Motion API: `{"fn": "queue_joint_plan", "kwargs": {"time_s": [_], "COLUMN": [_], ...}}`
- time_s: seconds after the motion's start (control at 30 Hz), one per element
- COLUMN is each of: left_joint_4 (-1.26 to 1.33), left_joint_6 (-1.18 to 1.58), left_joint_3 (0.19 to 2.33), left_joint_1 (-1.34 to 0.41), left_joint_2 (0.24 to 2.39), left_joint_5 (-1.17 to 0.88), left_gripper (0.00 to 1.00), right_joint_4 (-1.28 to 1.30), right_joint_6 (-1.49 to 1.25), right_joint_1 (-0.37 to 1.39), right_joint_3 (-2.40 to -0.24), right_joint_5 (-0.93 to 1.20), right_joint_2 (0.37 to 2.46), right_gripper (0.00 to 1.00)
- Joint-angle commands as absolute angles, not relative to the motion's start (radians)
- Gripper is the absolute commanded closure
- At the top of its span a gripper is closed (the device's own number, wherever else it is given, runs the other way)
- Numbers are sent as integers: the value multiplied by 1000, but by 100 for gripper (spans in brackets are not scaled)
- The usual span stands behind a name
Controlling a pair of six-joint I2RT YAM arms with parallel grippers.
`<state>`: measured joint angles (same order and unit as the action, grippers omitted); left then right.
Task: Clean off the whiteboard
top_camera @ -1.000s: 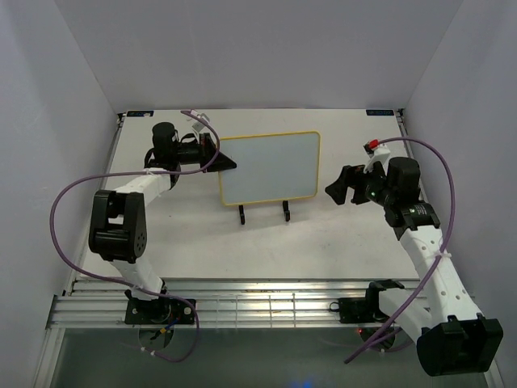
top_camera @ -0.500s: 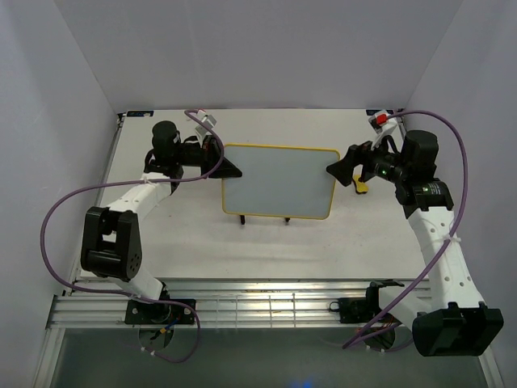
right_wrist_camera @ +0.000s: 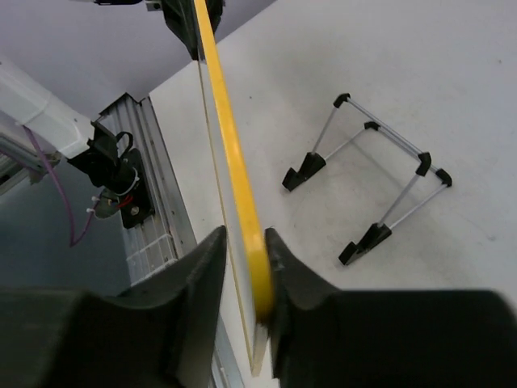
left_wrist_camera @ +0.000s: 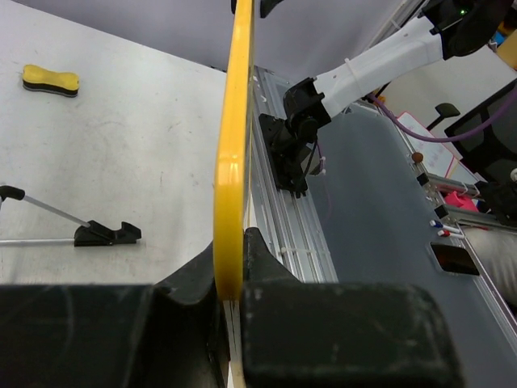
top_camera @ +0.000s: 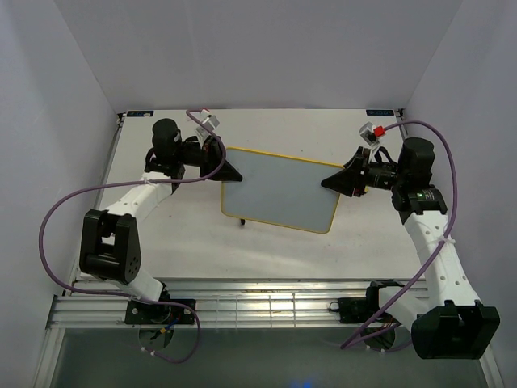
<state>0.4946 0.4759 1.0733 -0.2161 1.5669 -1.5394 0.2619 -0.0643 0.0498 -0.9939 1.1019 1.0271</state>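
The whiteboard has a yellow frame and a plain pale face, and it hangs tilted over the table between my two arms. On its left edge my left gripper is shut; in the left wrist view the yellow frame is pinched between the jaws of that gripper. My right gripper is closing on the right edge, and the right wrist view shows the frame running between that gripper's fingertips. The yellow sponge eraser lies on the table beyond the board.
The silver wire stand with black feet sits bare on the table under the board; from above only one foot peeks out. A ribbed metal rail with the arm bases runs along the near edge. Purple cables loop beside both arms.
My right gripper swung in from the right to the board's right edge and is closing on it. The board left the stand and now tilts, its right end nearer. The left grip is unchanged.
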Motion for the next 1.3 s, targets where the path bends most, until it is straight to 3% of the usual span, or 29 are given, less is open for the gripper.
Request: {"fn": "queue_joint_plan", "kwargs": {"time_s": [0.0, 0.1, 0.17, 0.27, 0.3, 0.33, 0.37, 0.4, 0.67, 0.93, 1.1, 1.17, 1.27], "left_joint_4": [526, 529, 531, 537, 537, 538, 537, 537, 528, 390, 217, 129, 89], "left_joint_6": [483, 483, 485, 494, 498, 502, 511, 514, 537, 583, 522, 453, 492], "left_joint_3": [1124, 1131, 1135, 1135, 1135, 1135, 1128, 1124, 1075, 1081, 1107, 1167, 1193], "left_joint_1": [-233, -244, -248, -247, -247, -239, -235, -232, -201, -201, -350, -446, -589], "left_joint_2": [1523, 1523, 1523, 1528, 1529, 1529, 1526, 1525, 1471, 1425, 1408, 1431, 1497], "left_joint_5": [-1585, -1575, -1562, -1504, -1479, -1430, -1399, -1376, -1035, -787, -603, -377, -212], "left_gripper": [100, 100, 100, 100, 81, 69, 42, 3, 2, 2, 2, 2, 2], "right_joint_4": [100, -48, -49, -40, -34, -8, 4, 44, 92, 135, 264, 297, 366], "right_joint_6": [-184, -274, -291, -317, -328, -334, -336, -336, -368, -376, -327, -315, -285], "right_joint_1": [60, 60, 61, 45, 32, 19, -27, -47, -212, -247, -253, -253, -253], "right_joint_3": [-957, -920, -925, -945, -949, -956, -974, -983, -992, -1054, -1115, -1126, -1163], "right_joint_5": [1261, 1305, 1287, 1182, 1149, 1122, 1068, 1049, 1029, 942, 623, 470, 303], "right_joint_2": [1019, 1022, 1014, 979, 971, 962, 945, 937, 874, 842, 807, 778, 758], "right_gripper": [74, 79, 92, 92, 92, 92, 92, 92, 92, 92, 92, 92, 92]}}
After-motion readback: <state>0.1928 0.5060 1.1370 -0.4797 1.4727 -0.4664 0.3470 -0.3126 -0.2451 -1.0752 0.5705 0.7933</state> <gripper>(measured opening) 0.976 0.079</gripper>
